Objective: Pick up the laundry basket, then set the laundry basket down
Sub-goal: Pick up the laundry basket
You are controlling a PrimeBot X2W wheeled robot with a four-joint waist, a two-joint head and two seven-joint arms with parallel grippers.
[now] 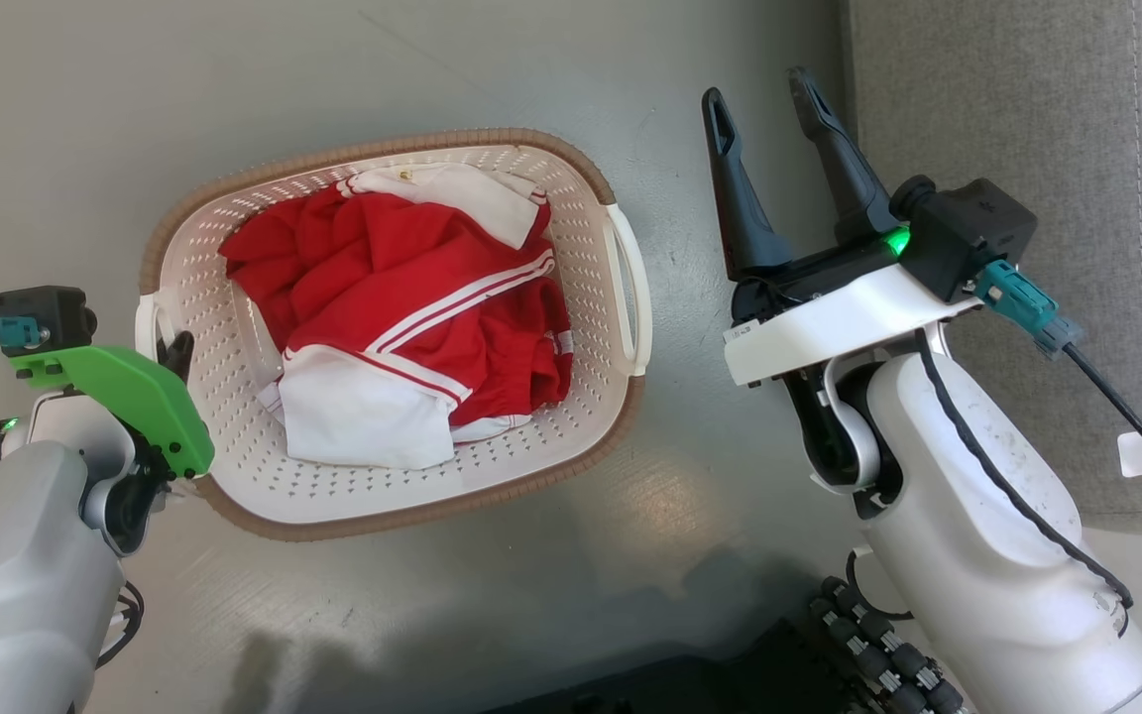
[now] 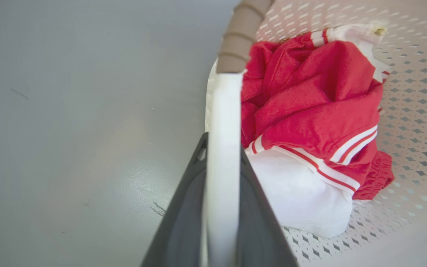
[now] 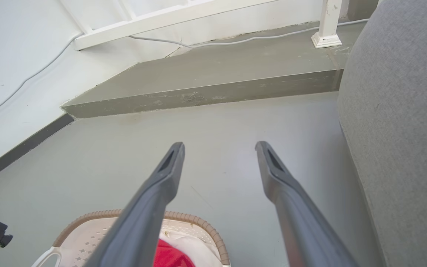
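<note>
the left arm, pale grey with a green wrist plate, bends in from the lower left, and the left gripper (image 1: 177,352) reaches down at the near-left side of the laundry basket (image 1: 571,426). in the left wrist view its two dark fingers (image 2: 184,207) sit flush on either side of the smooth white side handle (image 2: 224,111), clamped on it. the right arm stands apart to the basket's right, its forearm white and scuffed. the right gripper (image 1: 757,89) points up the head view with its long tapered fingers (image 3: 161,185) spread wide and nothing between them.

the basket is rounded-rectangular cream plastic, pierced with small diamond holes, under a ribbed brown rim (image 1: 383,149). it lies over the matte grey floor (image 1: 531,69); whether its base touches cannot be told. a crumpled red and white striped garment (image 1: 412,288) fills it. a coarse grey fabric sofa (image 1: 1027,89) stands at the right.
</note>
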